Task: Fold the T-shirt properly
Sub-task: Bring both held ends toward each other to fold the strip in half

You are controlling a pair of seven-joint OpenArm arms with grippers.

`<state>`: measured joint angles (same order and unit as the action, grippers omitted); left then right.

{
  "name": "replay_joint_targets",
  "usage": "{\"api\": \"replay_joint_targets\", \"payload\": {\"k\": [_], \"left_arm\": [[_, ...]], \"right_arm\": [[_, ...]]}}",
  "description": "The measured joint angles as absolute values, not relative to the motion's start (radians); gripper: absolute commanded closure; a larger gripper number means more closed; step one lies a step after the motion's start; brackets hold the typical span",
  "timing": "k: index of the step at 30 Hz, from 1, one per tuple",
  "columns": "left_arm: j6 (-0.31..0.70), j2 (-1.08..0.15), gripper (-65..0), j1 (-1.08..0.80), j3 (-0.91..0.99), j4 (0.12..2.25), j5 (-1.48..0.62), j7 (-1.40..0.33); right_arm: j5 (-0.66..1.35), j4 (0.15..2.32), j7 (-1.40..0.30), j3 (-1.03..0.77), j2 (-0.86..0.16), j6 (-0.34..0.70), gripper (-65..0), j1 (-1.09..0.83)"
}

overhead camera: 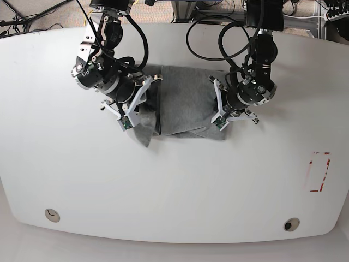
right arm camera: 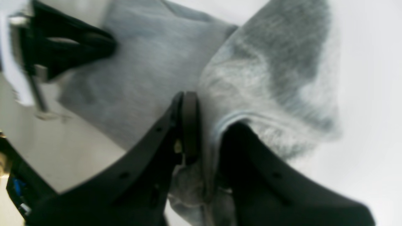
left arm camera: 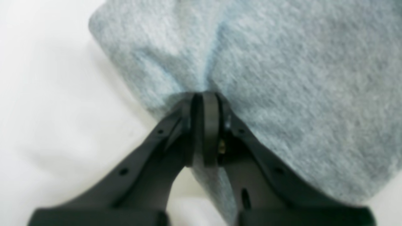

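Note:
The grey T-shirt [overhead camera: 185, 103] lies partly folded in the middle of the white table [overhead camera: 174, 191], with its lettering hidden. My left gripper [overhead camera: 212, 81], on the right of the base view, is at the shirt's right edge. In the left wrist view it [left arm camera: 205, 97] is shut on a pinch of shirt fabric [left arm camera: 282, 78]. My right gripper [overhead camera: 156, 78] is at the shirt's left edge. In the right wrist view it [right arm camera: 204, 125] is shut on a bunched fold of the shirt [right arm camera: 267, 69], which drapes over one finger. A flap hangs down by this arm [overhead camera: 143, 134].
A red rectangle outline [overhead camera: 318, 172] is marked on the table at the right. Two small round fittings [overhead camera: 52, 214] [overhead camera: 290, 224] sit near the front edge. Cables and stands crowd the far edge behind both arms. The other arm shows in the right wrist view [right arm camera: 62, 47].

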<state>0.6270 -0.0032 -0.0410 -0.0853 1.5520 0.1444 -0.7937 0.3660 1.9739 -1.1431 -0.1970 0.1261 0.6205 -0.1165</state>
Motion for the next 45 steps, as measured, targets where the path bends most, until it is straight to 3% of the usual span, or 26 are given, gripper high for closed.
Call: {"api": "replay_joint_targets", "payload": {"k": [27,35,45], "left_arm": [[0.622,0.014,-3.1,-0.044,-0.103,1.552,0.154,-0.787],[0.622,0.014,-3.1,-0.044,-0.103,1.552,0.153,-0.787],[0.622,0.013,-3.1,-0.044,-0.103,1.552,0.153,-0.787]], "right_arm": [[0.372,1.834,-1.077,-0.166,0.152,0.625,0.0,-0.034],[0.55,1.832,-1.076,-0.157,0.153,0.627,0.0,-0.037],[0.555,1.78,-1.074,-0.156,0.153,0.627,-0.6,-0.038]]}}
